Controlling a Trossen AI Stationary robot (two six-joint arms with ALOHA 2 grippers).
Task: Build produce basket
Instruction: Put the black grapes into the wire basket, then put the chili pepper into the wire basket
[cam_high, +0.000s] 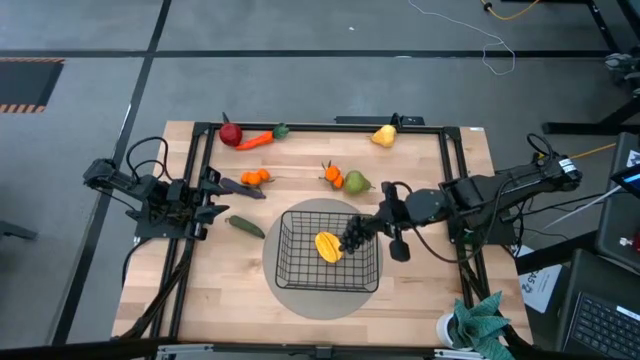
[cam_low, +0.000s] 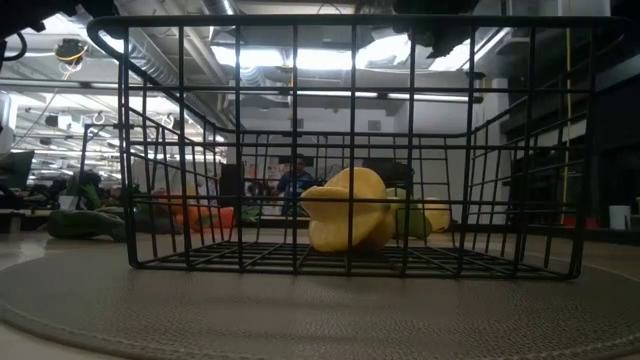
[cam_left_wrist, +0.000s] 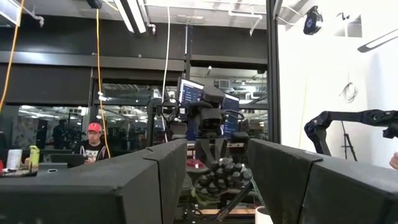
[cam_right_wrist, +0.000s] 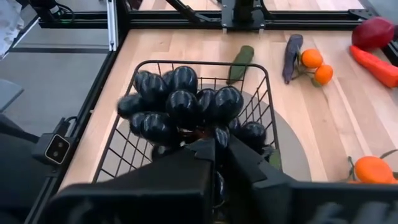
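Note:
The black wire basket stands on a round grey mat, with a yellow piece lying on its floor. My right gripper is over the basket's right side, shut on the dark purple grapes, which also show in the right wrist view. My left gripper waits open and empty at the table's left. On the table lie a red apple, a carrot, small oranges, a green pear and another yellow piece. My right gripper pinches the grape bunch between its two fingers at the end nearest the gripper. The fingers come from the table's right side, slanting down. The bunch sticks out beyond the fingertips, lifted clear above the basket's inside.
A green cucumber lies left of the basket and a purple vegetable lies just in front of my left gripper. An orange sits beside the pear. A black frame rims the table. Bare wood shows near the front edge.

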